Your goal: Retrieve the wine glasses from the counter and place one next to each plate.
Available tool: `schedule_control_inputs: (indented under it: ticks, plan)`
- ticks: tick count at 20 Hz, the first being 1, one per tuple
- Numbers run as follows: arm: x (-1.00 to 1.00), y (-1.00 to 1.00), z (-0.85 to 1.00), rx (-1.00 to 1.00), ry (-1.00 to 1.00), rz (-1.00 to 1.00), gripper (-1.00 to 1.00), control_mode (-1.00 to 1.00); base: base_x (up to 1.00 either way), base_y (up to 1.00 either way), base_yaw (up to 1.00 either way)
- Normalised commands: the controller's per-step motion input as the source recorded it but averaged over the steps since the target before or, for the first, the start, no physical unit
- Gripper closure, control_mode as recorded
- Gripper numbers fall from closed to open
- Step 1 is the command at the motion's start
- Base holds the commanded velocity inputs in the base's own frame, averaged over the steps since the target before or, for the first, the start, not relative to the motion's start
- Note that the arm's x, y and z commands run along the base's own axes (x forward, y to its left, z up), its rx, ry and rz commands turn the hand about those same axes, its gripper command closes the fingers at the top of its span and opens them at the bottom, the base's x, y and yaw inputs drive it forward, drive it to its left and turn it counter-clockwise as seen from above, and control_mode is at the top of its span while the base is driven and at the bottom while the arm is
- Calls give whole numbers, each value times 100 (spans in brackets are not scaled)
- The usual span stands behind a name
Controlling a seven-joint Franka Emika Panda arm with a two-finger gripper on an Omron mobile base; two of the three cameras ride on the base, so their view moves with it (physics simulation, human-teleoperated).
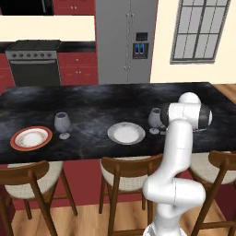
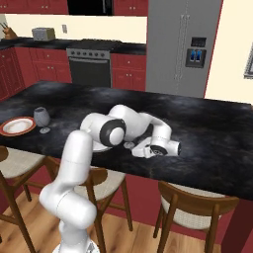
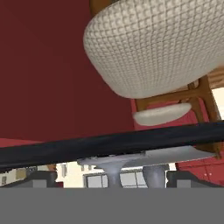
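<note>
I am setting the second wine glass (image 1: 155, 120) down just right of the plain white plate (image 1: 126, 133). The first wine glass (image 1: 62, 124) already stands just right of the orange-rimmed plate (image 1: 31, 138), well to the left of the white plate.

Pincer (image 2: 140, 149) lies low over the tabletop (image 1: 101, 106), right of the white plate. In the hand view the stem (image 3: 114, 175) and foot (image 3: 111, 161) of the second glass sit between the two dark fingertips (image 3: 41, 178), upside down in that view. I cannot tell whether the fingers are clamped on the stem or already let go.

- To do it well, judged from here: make sure the foot rests flat on the tabletop before opening, open slowly, then draw the hand straight back along its own line so neither finger catches the stem.
- The glass is tall on a small foot; a sideways nudge would probably tip it.
- Edges: the near edge of the tabletop is close to the white plate and the glass; a toppled glass could roll off toward the chairs (image 1: 126, 173).
- Open room: bare black top beyond and to the right of the white plate. Retreat that way, not across the plate.
</note>
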Motion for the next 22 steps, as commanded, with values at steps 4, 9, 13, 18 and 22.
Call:
schedule_control_inputs:
  ticks: [4,9,13,18,22]
  plan:
    - [-70,-19,55,0,0,0,-100,-100,0,0,0]
    - [-79,-7,83,0,-6,0,-100,-100,0,0,0]
    - [-76,0,95,-3,-13,0,-100,-100,0,0,0]
    - [-75,3,98,-7,-22,0,-100,-100,0,0,0]
    - [-79,14,95,-12,-26,0,-100,-100,0,0,0]
